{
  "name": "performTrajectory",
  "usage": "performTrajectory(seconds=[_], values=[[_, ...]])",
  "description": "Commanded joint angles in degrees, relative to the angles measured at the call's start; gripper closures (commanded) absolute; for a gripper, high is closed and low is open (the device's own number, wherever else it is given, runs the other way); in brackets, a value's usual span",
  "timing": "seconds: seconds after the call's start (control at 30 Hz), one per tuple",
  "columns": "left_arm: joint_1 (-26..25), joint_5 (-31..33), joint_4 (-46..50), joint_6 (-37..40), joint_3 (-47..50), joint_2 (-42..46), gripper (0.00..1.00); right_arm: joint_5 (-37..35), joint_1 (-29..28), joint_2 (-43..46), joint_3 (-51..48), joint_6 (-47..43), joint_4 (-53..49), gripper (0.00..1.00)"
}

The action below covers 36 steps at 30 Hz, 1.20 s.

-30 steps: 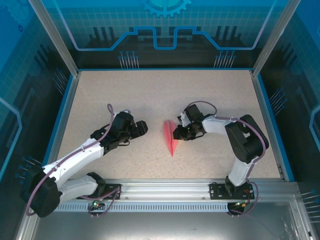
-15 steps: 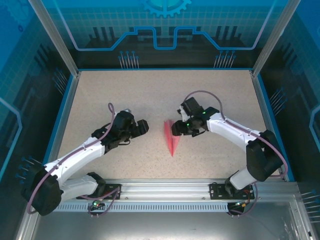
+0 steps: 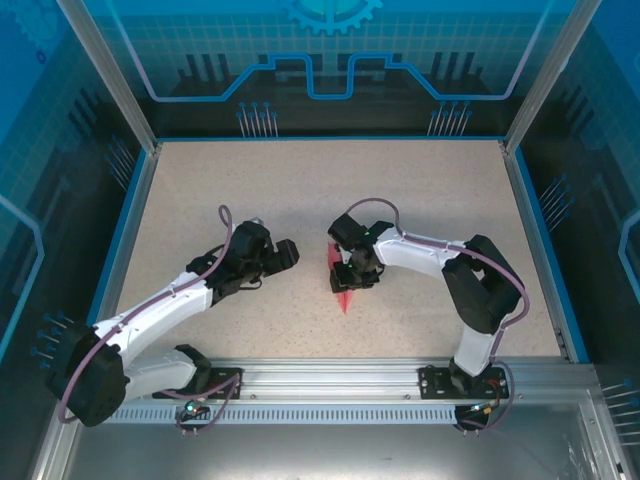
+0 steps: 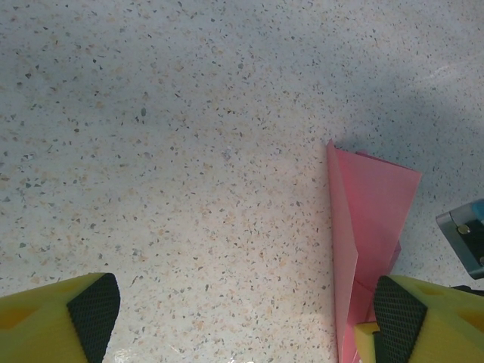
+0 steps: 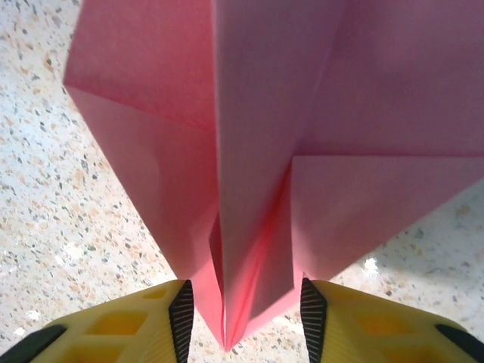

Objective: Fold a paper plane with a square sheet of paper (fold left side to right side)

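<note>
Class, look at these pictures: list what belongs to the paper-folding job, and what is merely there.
Belongs to the job:
- paper plane
- right gripper, fingers either side of the plane's fold
- left gripper, open beside the plane

Merely there:
- table
- aluminium rail
- blue enclosure walls

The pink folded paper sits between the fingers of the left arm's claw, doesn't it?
No. It sits between the fingers of the right claw, as the right wrist view shows. The pink folded paper lies beside the left claw, which stands open.
</note>
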<state>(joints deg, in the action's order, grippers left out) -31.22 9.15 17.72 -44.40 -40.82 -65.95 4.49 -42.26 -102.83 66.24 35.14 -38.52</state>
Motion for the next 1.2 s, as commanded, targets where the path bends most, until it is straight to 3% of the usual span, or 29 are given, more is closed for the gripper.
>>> performTrajectory(seconds=[0.0,0.1,0.3,0.5,0.73,1.17], values=[[0.72,-0.71,-0.15,1.07,-0.79,0.55,0.1,-0.29,-0.92,-2.6,2.28,0.2,-1.07,0.59],[0.67,-0.62,0.21,1.28,-0.76,0.56,0.09,-0.32,-1.07,-4.39,3.35,0.09,-0.96,0.64],[0.71,-0.87,0.74,2.66,-1.02,1.64,0.09,-4.46,0.97,-6.72,9.73,-0.43,-4.55,0.92],[0.68,-4.11,0.2,6.73,-1.4,3.64,0.01,-6.15,7.85,-11.69,20.34,-1.89,-10.09,0.95],[0.73,-6.44,2.53,10.63,-2.71,4.75,0.01,-10.42,13.61,-21.61,35.11,-4.48,-17.64,0.95],[0.72,-7.36,3.09,11.44,-3.05,3.67,0.01,-10.29,15.54,-30.16,43.81,-7.38,-20.85,0.91]])
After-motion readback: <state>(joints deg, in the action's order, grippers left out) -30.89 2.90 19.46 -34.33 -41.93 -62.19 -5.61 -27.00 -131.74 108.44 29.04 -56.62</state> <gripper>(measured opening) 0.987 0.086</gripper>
